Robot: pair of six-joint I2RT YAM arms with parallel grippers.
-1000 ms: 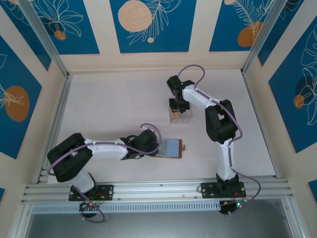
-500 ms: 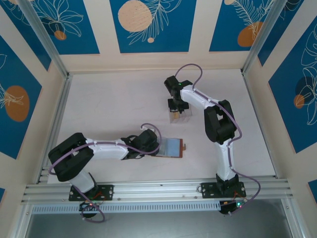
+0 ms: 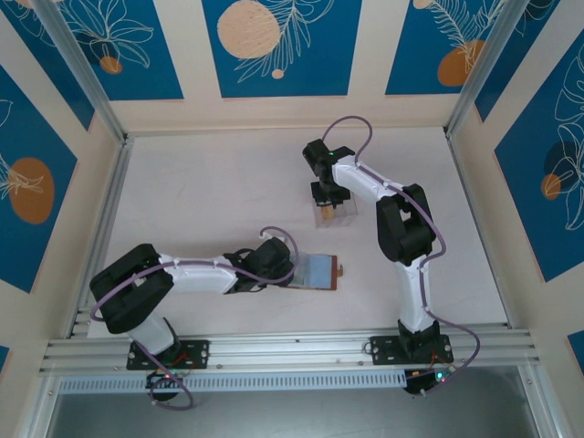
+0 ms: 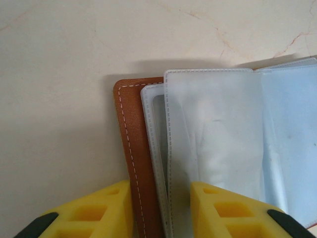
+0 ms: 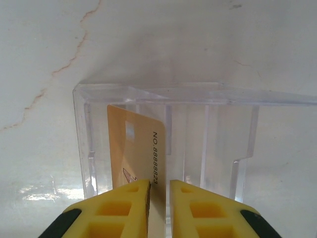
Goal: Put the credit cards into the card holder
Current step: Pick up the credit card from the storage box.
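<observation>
yellow right gripper (image 5: 159,198) is part open at a credit card (image 5: 136,148), lower edge hidden; left gripper (image 4: 161,208) is part open over card holder (image 4: 136,148).

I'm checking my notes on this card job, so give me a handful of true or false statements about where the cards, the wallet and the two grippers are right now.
1. The right gripper is shut on a tan credit card. True.
2. That card stands inside the clear plastic box. True.
3. The card holder lies folded shut on the table. False: it lies open, its clear sleeves showing.
4. The left gripper holds a credit card. False: its fingers straddle the card holder's brown cover and sleeve edges.
5. The clear box touches the card holder. False: in the top view they sit apart, with bare table between them.
</observation>
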